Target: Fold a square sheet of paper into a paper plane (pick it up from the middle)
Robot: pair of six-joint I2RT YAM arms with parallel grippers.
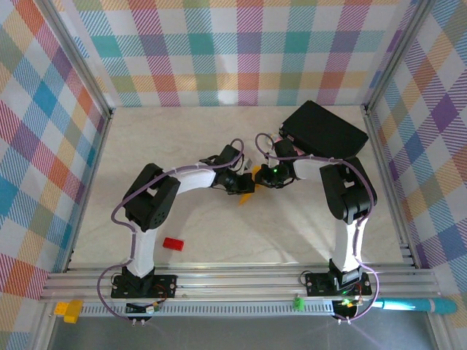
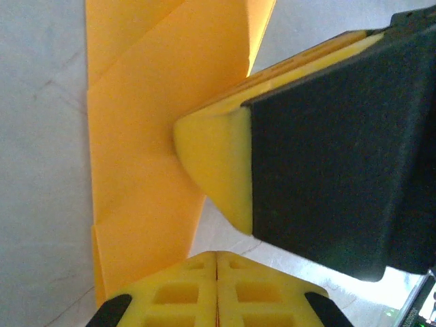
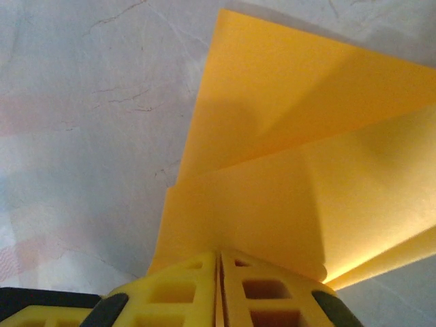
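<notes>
Risks first: both sets of jaws are closed tight and crowded tip-to-tip over one small patch of the paper sheet (image 2: pixel 136 170). If one arm pulls or slides while the other bears down → tear or skewed crease. The sheet is thin and multi-ply w/ creases, so any drag across the bench (image 1: pixel 182 138) would prob shift the layers and kill symmetry for the plane. Fingers are also close enough to knock each other if paths cross.

L jaws: pressed together, no gap at the seam in L wrist cam. Sheet runs under one finger (image 2: pixel 163 293). Can't tell if a ply is caught or the tips just rest on it.

R jaws: also pressed together, tips down on the sheet (image 3: pixel 286 136) right at a fold line. Pinch vs press, can't tell here either. R's yellow fingertip (image 2: pixel 211 170) touches the sheet in L cam.

Sheet: mid-bench between the two wrists, w/ an orange bit poking out below them in top cam (image 1: pixel 246 197). It's folded into angled flaps, not a dart yet → task partway, I'd guess.

Further out: red block (image 1: pixel 173 243) toward L arm's side, well apart from the sheet. Black box (image 1: pixel 325 131) in far R corner, not in play.
</notes>
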